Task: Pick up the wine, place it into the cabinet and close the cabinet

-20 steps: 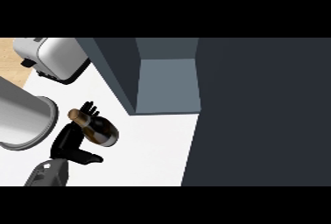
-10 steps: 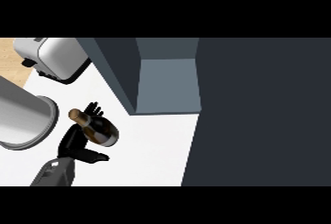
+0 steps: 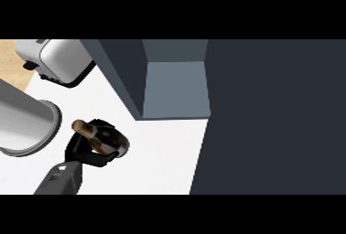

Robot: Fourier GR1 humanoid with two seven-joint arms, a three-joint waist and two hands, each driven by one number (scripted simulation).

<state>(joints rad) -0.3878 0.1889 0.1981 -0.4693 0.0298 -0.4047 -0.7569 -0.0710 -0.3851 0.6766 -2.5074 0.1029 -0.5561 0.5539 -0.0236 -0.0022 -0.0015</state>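
A: So, where is the wine (image 3: 103, 139) at this moment?

B: Low at the left of the head view, over the white bench (image 3: 162, 155), in the left hand (image 3: 82, 154). The black fingers and thumb are curled round the bottle's dark body, so the hand is grasping it.

A: Is the bottle upright?

B: Upright or nearly so, as far as I can see. In the view the brown neck points up and to the left, toward a grey round pot (image 3: 24, 125), and the wider dark end lies to the lower right. From this steep angle I cannot tell whether the bottle touches the bench or is lifted off it.

A: And the cabinet?

B: The cabinet (image 3: 174, 89) is open, above and to the right of the wine and apart from it. Its pale grey-blue inside shows between a dark wall on its left and a broad dark panel (image 3: 270, 114) that fills the right side of the view. The wine is outside the cabinet.

A: What else is on the bench?

B: A silver toaster (image 3: 59, 59) sits at the upper left, beyond the pot. The pot is just beside the hand, on its left.

A: And the arm?

B: The grey left forearm (image 3: 59, 179) comes in from the lower edge and ends at the hand holding the bottle.
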